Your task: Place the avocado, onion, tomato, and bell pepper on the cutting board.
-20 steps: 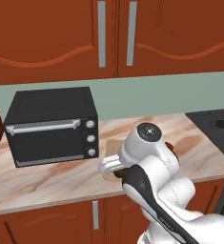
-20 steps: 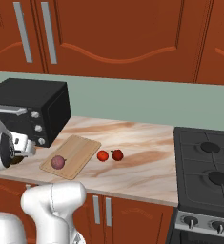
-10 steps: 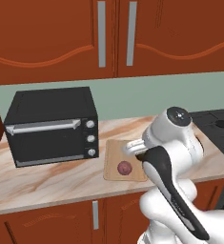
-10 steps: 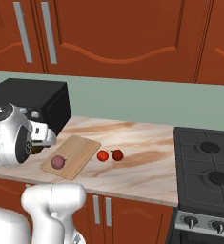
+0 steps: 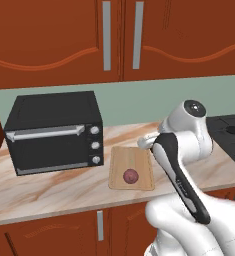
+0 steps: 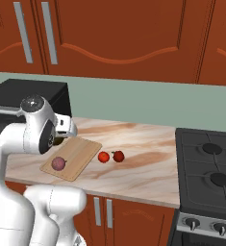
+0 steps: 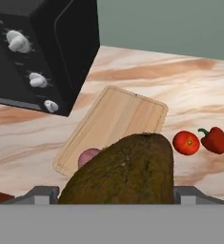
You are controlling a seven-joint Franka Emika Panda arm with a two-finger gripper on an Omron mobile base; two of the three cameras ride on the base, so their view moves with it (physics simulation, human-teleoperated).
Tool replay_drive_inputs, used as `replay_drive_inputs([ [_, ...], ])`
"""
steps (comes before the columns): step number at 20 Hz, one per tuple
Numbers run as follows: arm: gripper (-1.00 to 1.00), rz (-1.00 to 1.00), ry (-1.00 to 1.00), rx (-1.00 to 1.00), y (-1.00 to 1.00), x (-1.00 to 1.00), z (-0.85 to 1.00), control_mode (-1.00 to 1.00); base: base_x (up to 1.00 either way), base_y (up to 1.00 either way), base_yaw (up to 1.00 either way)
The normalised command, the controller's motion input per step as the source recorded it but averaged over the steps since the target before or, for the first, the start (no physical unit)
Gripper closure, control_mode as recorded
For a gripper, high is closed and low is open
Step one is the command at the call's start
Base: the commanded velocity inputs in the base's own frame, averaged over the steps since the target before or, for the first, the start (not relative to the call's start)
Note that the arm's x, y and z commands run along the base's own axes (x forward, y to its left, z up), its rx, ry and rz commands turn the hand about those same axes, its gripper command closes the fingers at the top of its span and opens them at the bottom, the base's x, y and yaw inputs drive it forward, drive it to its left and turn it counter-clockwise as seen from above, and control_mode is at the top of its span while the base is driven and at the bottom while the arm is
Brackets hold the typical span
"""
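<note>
Fingers of the gripper (image 7: 117,200) are holding wide around the avocado (image 7: 120,170), hanging above the cutting board (image 7: 114,121) where the onion (image 6: 58,163) is lying, so it should be lowering gently onto bare wood beside the onion, not on it.

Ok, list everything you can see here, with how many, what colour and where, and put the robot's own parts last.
cutting board: one, light tan, on the counter beside the toaster oven
onion: one, purplish, on the cutting board's near end
tomato: one, bright red, on the counter right of the board
bell pepper: one, deep red, just right of the tomato
avocado: one, brownish green, between the gripper's tips above the board
toaster oven: one, black, left on the counter
counter: one, marbled beige
stove: one, dark, right of the counter
cabinets: reddish brown, above
gripper: one, holding the avocado
</note>
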Motion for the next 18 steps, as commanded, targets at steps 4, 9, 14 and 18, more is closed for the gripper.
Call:
replay_drive_inputs([
  [4,1.00,0.00,0.05,0.00,0.00,0.65,-0.20,-1.00,0.00,0.00,0.00],
  [9,1.00,0.00,0.04,0.00,0.00,0.63,-0.34,-1.00,0.00,0.00,0.00],
  [14,1.00,0.00,0.07,0.00,0.00,0.60,-0.42,-1.00,0.00,0.00,0.00],
  [18,1.00,0.00,0.06,0.00,0.00,0.49,-0.43,-1.00,0.00,0.00,0.00],
])
